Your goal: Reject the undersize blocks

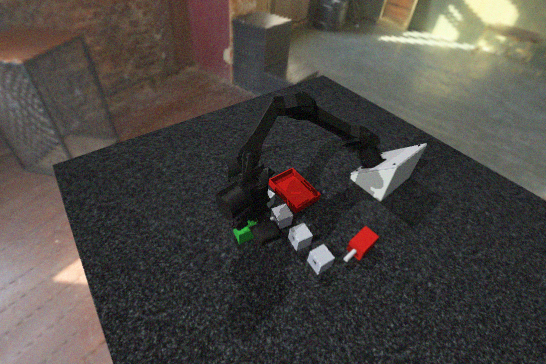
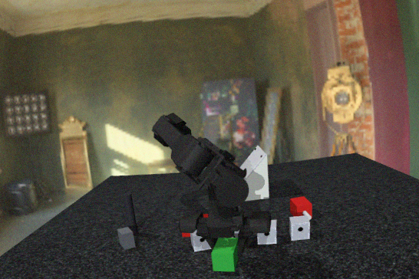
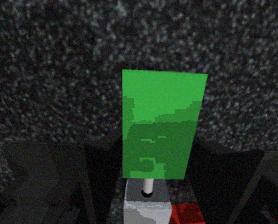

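"What stands leftmost in the exterior view?"

"A small grey block [image 2: 126, 238], unseen from the top."

"And the gripper [image 1: 252, 224] [image 2: 226, 230] [image 3: 150, 129]?"

"It clasps the green box-handled GO gauge [image 1: 243, 234] [image 2: 224, 257] [image 3: 159, 120]; its pin apparently enters a pale steel block [image 1: 282, 216] [image 3: 147, 212]."

"Rightmost?"

"A red box-handled gauge [image 1: 363, 242] [image 2: 301, 206], well inside the black tabletop's [image 1: 200, 306] [image 2: 364, 211] [image 3: 65, 60] edges."

The green gauge [image 1: 243, 234] [image 2: 224, 257] [image 3: 162, 110] lies level at lower center of the top frame, its pale pin at the dark hole of a gray block [image 1: 283, 216] [image 3: 147, 212]. Two more bored blocks, a middle one [image 1: 300, 238] [image 2: 272, 233] and an end one [image 1: 320, 260] [image 2: 299, 235], sit flat toward lower right; a fourth [image 1: 271, 193] [image 2: 199, 246] is partly hidden beside the shallow red tray [image 1: 295, 188] [image 2: 186, 234] [image 3: 187, 215], open side up near center.
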Controlling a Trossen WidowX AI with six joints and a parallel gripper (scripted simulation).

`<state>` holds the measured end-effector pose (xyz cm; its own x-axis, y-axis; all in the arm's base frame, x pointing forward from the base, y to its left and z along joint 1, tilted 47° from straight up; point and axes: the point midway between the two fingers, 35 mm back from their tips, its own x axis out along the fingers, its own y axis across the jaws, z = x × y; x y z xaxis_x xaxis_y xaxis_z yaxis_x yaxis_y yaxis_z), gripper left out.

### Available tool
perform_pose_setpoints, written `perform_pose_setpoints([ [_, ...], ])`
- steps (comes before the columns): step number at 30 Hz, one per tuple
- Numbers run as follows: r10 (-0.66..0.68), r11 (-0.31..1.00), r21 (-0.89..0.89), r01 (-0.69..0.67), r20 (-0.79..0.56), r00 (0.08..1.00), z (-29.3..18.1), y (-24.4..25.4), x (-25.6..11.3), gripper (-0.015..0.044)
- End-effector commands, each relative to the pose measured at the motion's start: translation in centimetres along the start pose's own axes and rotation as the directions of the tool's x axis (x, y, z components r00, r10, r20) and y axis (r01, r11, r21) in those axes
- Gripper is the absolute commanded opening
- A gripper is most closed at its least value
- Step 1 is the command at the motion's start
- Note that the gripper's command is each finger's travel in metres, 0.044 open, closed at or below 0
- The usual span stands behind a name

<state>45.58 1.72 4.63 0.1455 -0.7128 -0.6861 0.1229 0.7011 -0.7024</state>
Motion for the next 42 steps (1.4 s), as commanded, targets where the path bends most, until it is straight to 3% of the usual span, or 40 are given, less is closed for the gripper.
perform_pose_setpoints([
  [1, 0.001, 1.000, 0.001, -0.001, 0.013, 1.000, 0.17, 0.20, -0.23, 0.0000],
  [42, 0.001, 1.000, 0.001, -0.001, 0.013, 1.000, 0.21, 0.22, -0.33, 0.0000],
])
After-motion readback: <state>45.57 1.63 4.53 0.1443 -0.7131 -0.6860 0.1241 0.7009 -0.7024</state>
